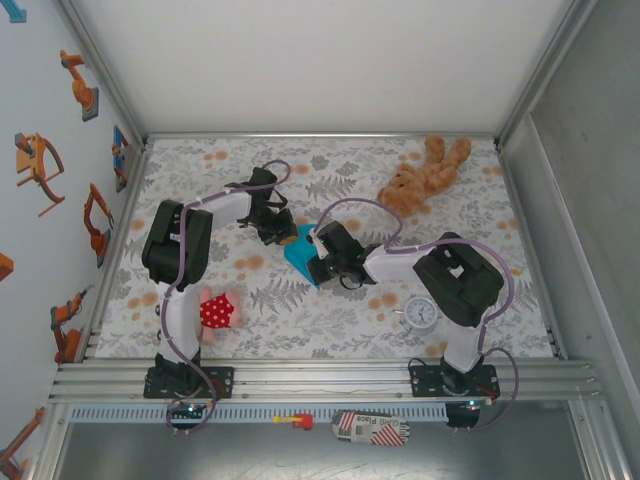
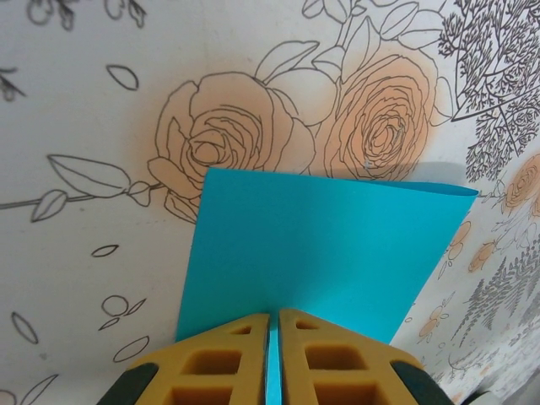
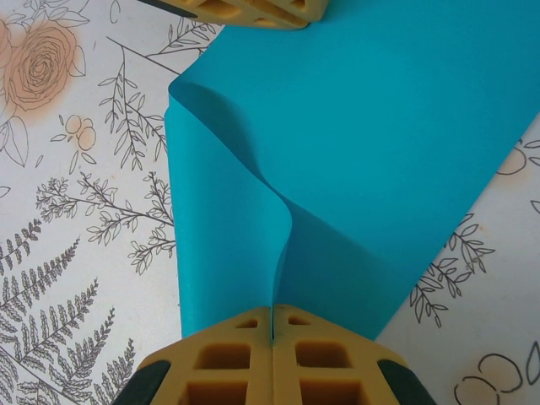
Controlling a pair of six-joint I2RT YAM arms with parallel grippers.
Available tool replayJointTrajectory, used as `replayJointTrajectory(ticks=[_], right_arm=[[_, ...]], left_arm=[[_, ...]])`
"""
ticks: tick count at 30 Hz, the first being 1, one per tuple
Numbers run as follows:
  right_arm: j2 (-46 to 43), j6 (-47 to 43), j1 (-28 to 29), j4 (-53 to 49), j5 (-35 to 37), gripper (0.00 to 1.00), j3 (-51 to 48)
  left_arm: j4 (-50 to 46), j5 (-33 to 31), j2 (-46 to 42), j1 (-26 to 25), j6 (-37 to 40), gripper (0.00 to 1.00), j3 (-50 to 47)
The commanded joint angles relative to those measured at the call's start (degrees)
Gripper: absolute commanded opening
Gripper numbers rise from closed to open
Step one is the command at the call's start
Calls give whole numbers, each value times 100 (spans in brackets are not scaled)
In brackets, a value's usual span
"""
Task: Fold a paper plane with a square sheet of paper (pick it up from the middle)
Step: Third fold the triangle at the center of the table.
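The square sheet of paper (image 1: 297, 254) is over the middle of the desk (image 1: 330, 165), held by the right arm and buckling near the right tool (image 3: 272, 310); pulled apart it could tear, pushed together it might crease crooked; the left tool (image 2: 274, 319) is slightly open over the sheet and the right tool is pinched closed on the paper.

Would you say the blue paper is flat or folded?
Loosely folded: the sheet curls over itself; the left wrist view shows doubled edges.
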Motion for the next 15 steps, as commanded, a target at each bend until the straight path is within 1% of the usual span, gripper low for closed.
replayJointTrajectory(ticks=[1, 15], right_arm=[[123, -90, -28, -160, -58, 0, 137], [209, -82, -75, -173, -156, 0, 216]], left_arm=[[-221, -53, 250, -49, 135, 12, 26], [-236, -61, 265, -54, 144, 12, -13]])
